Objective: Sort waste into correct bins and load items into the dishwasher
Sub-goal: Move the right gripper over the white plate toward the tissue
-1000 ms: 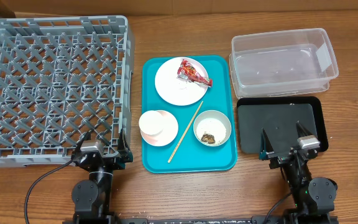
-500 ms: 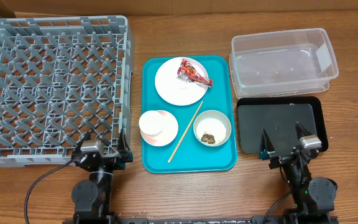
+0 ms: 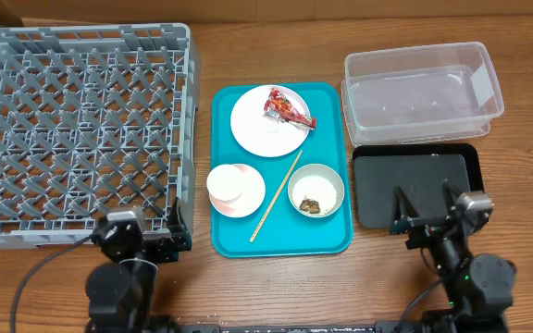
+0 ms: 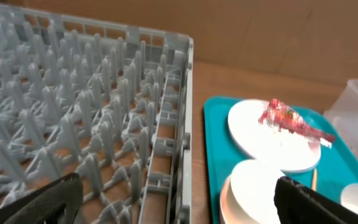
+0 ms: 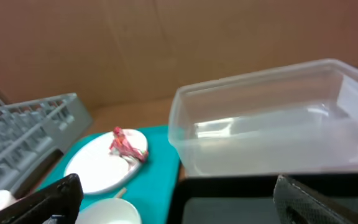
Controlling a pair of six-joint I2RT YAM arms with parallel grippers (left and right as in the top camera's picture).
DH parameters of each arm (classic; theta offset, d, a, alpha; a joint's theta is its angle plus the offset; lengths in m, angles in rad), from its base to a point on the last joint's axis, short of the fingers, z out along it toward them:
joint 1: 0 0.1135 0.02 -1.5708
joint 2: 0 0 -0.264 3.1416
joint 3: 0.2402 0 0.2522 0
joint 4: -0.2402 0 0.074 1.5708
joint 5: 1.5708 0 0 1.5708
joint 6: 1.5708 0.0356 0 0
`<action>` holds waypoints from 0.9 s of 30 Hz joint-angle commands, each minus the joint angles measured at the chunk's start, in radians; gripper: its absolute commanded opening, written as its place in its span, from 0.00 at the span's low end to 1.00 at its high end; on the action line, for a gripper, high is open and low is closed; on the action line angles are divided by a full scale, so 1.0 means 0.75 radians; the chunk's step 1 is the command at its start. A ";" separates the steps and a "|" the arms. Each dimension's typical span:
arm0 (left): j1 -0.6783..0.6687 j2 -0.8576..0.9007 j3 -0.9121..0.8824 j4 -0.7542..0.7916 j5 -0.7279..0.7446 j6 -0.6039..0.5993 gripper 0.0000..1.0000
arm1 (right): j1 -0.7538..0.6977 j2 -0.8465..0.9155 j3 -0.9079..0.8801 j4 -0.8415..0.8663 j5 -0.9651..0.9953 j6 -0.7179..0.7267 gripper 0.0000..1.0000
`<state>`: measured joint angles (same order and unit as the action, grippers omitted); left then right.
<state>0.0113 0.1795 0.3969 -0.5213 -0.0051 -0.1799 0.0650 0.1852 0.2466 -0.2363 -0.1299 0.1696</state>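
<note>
A teal tray holds a white plate with a red wrapper, a white cup on a small plate, a bowl with food scraps and a wooden chopstick. The grey dish rack is at the left. My left gripper is open and empty at the rack's near right corner. My right gripper is open and empty over the near edge of the black tray. The left wrist view shows the rack, the plate and the wrapper ahead of the jaws.
A clear plastic bin stands behind the black tray. In the right wrist view it sits beyond the black tray, with the plate, wrapper and bowl at the left, ahead of the open jaws.
Both arms have started to move. The left wrist has shifted a little left and toward the front edge. The right wrist has risen slightly. Nothing on the table moved.
</note>
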 commanded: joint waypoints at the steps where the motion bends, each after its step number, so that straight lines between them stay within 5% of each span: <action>1: 0.011 0.147 0.154 -0.107 -0.017 0.011 1.00 | -0.009 0.154 0.176 -0.053 -0.061 0.018 1.00; 17: 0.011 0.746 0.738 -0.601 0.100 0.000 1.00 | -0.003 1.272 1.349 -0.935 -0.232 -0.098 1.00; 27: 0.011 0.758 0.767 -0.616 0.102 0.000 1.00 | -0.003 1.477 1.476 -1.013 -0.288 -0.098 1.00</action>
<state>0.0113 0.7490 0.9432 -0.9810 0.0536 -0.1802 0.0654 1.3014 1.3251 -1.0130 -0.3168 0.1040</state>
